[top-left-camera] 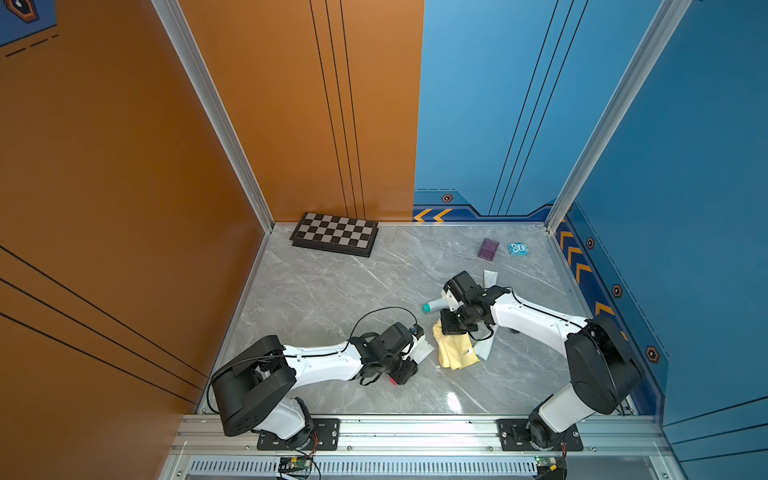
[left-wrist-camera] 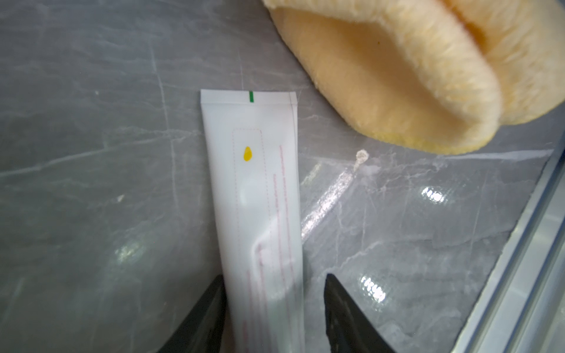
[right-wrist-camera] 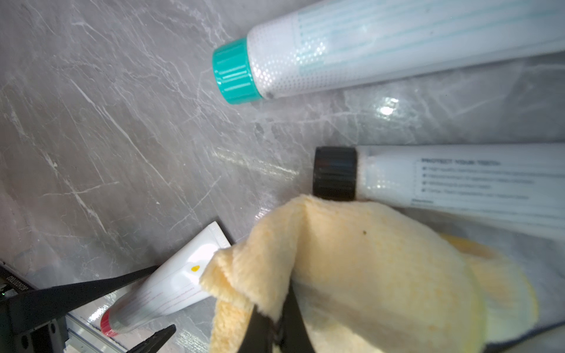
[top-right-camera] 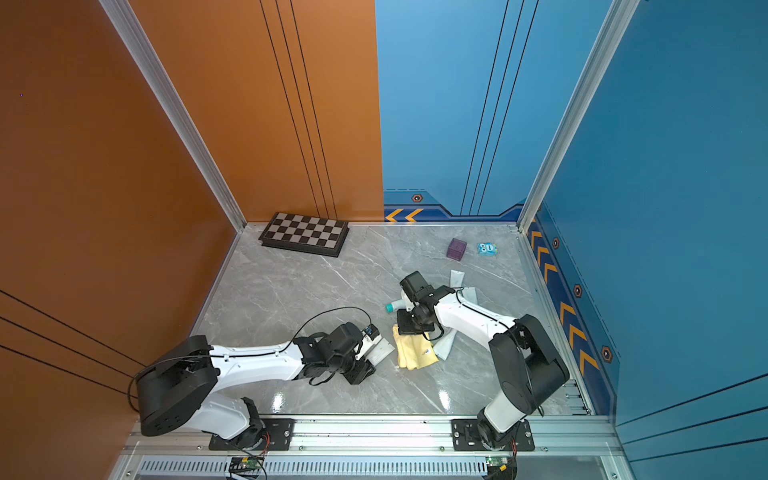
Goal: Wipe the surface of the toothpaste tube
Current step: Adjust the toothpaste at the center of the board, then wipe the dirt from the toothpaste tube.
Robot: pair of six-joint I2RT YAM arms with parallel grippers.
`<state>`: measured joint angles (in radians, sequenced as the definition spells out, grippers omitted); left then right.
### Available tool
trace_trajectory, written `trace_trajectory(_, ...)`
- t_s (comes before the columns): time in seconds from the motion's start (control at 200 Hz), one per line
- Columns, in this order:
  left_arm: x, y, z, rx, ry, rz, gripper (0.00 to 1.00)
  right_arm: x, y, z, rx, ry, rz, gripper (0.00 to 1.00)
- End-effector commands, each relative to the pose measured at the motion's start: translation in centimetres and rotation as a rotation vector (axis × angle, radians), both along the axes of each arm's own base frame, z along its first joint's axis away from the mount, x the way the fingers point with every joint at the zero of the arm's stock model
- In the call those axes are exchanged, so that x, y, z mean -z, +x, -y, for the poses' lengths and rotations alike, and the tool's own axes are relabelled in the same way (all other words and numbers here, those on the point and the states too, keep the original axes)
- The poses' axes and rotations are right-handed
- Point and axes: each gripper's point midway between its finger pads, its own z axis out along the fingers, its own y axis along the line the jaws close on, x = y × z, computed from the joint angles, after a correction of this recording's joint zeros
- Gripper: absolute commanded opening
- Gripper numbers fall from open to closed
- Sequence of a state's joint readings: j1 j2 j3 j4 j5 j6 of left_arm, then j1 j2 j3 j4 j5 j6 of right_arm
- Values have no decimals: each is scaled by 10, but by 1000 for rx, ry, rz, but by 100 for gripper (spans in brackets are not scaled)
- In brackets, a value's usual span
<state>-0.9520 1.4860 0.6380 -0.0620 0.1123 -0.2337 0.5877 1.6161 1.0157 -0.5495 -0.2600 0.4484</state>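
- Toothpaste tube (left-wrist-camera: 256,198): white, red cap, lying flat on the counter (left-wrist-camera: 91,183) between the fingers of my left hand (left-wrist-camera: 274,276), crimped end toward the cloth; a small yellow spot (left-wrist-camera: 247,153) sits near that end
- Handling, as I judge it: light, soft-walled, glossy and likely slippery; a dent shows mid-body, so a hard squeeze would buckle it; best taken across the firmer shoulder by the cap, leaving the spotted face free for wiping
- Left hand: fingers spread either side of the tube, one touching its edge, the other clear of it; nothing pinched
- Right hand (right-wrist-camera: 275,318): fingers pressed together on a fold of the yellow cloth (right-wrist-camera: 367,275), which is near the tube's crimped end but not yet on the spot
- Nearby: teal-capped tube (right-wrist-camera: 367,52) and black-capped tube (right-wrist-camera: 458,183), both lying flat beyond the cloth
- Far side of the counter: chessboard (top-left-camera: 335,235), purple box (top-left-camera: 488,248), small blue pack (top-left-camera: 518,248), all well apart from the work
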Motion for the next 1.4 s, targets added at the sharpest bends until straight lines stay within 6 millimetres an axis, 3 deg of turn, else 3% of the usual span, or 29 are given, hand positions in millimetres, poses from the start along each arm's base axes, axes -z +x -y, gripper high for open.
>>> trace_trajectory(0.0,21,1,-23,-6,114,-20,51,-1,0,-7,-35,1,-14,0)
trace_trajectory(0.16,20,1,-20,2,109,-36,50,-3,-2,-19,-63,22,-25,0)
trace_trajectory(0.27,15,-5,-27,-38,107,-50,57,-3,-11,-30,-105,35,-39,0)
trace_trajectory(0.525,10,-11,-34,-87,83,-63,60,7,-23,-52,-165,80,-96,0)
trace_trajectory(0.741,23,-15,-34,-81,121,-89,54,23,-36,-60,-186,104,-158,0)
trace_trajectory(0.786,25,-16,-34,-78,131,-90,53,29,-46,-67,-214,100,-172,0)
trace_trajectory(1.001,34,-20,-33,-66,138,-98,46,43,-51,-77,-213,118,-209,0)
trace_trajectory(1.171,42,-23,-32,-57,137,-117,36,59,-55,-69,-204,62,-232,0)
trace_trajectory(1.396,51,-26,-31,-50,137,-135,26,61,-53,-50,-189,-36,-191,0)
